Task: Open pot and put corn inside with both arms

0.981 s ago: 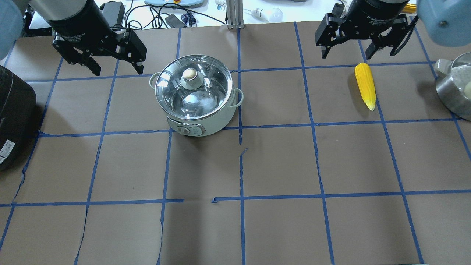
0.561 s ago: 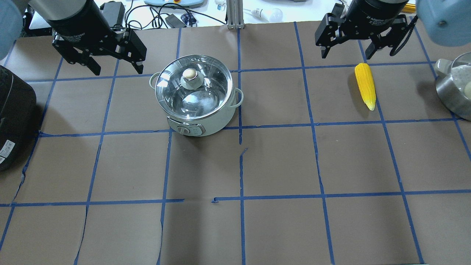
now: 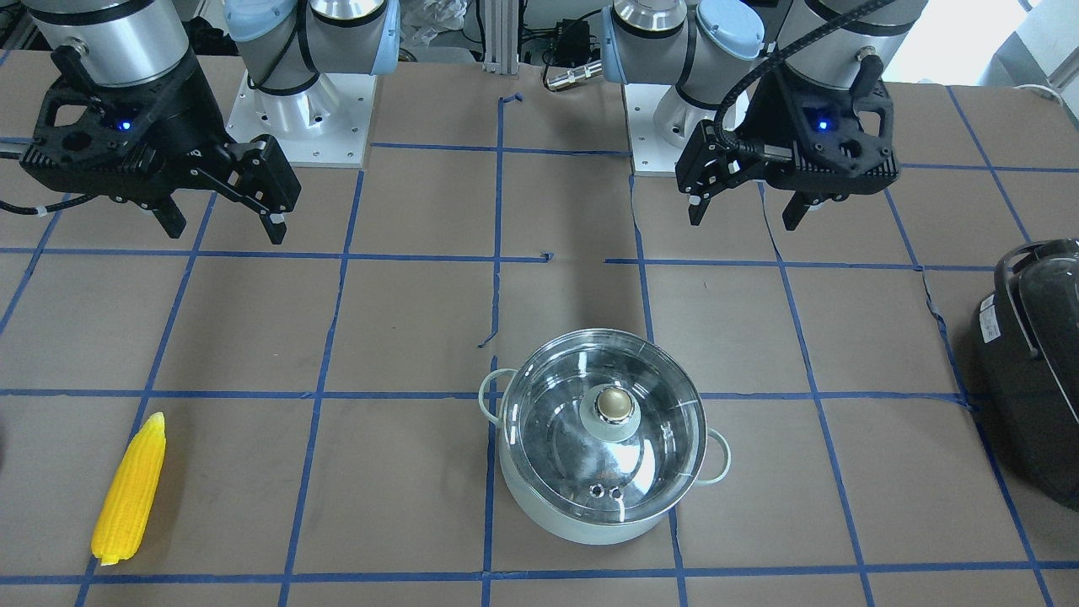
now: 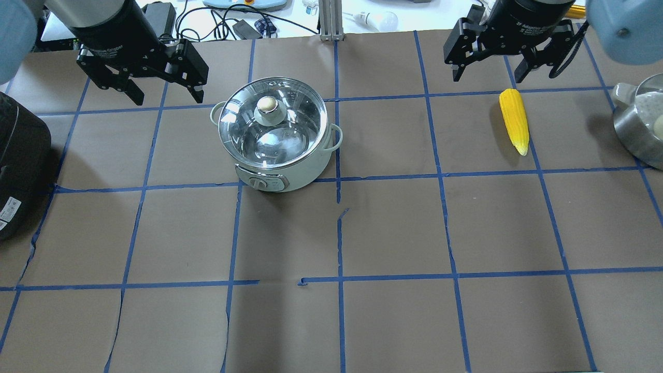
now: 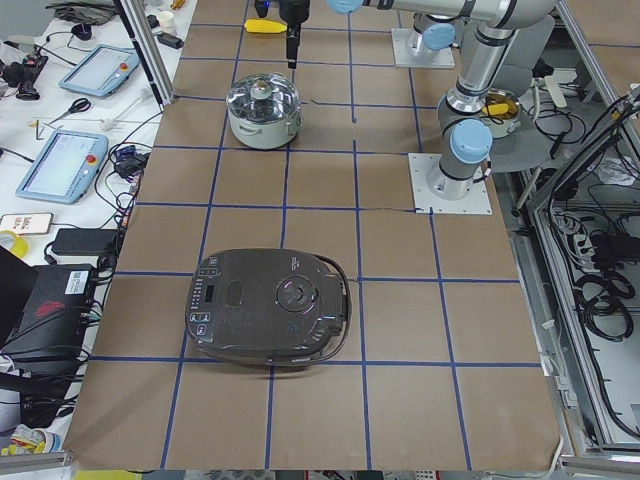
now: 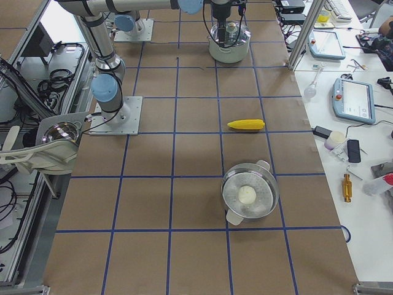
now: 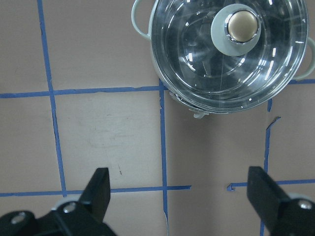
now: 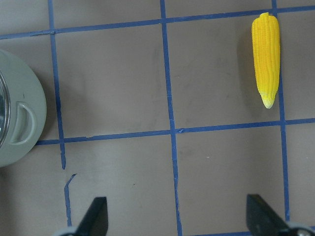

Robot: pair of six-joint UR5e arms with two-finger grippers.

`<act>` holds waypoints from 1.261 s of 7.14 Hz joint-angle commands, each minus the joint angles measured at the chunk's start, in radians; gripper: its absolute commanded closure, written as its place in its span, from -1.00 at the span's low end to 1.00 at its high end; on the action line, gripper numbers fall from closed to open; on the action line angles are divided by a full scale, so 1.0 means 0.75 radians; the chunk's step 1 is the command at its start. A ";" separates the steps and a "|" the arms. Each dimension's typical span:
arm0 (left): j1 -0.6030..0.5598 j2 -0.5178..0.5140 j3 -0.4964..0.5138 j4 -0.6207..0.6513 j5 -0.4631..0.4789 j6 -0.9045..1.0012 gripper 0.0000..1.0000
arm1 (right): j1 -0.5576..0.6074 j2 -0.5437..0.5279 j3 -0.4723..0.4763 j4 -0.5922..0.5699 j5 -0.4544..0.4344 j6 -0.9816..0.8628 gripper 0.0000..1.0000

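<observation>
The pot (image 4: 277,150) stands on the table's left-middle, pale mint outside, with its glass lid and metal knob (image 4: 268,105) on; it also shows in the front view (image 3: 603,506) and the left wrist view (image 7: 231,93). The corn (image 4: 514,120) lies on the paper at the right, and shows in the front view (image 3: 131,493) and the right wrist view (image 8: 266,56). My left gripper (image 4: 168,98) is open and empty, raised up and left of the pot. My right gripper (image 4: 487,79) is open and empty, raised just above and left of the corn.
A black appliance (image 4: 20,166) sits at the table's left edge. A steel pot holding a white ball (image 4: 639,124) sits at the right edge. Cables and devices lie beyond the far edge. Blue tape lines grid the brown paper.
My left gripper has shifted slightly to the right, toward the pot. The right gripper, pot and corn have not moved.
</observation>
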 commanded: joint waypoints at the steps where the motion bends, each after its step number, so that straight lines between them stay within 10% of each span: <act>1: -0.010 -0.045 0.041 0.048 -0.045 -0.130 -1.00 | 0.002 0.000 0.000 -0.001 0.000 0.002 -1.00; 9: -0.141 -0.307 0.045 0.356 -0.018 -0.258 -0.95 | 0.002 0.000 0.002 0.003 -0.004 -0.004 -1.00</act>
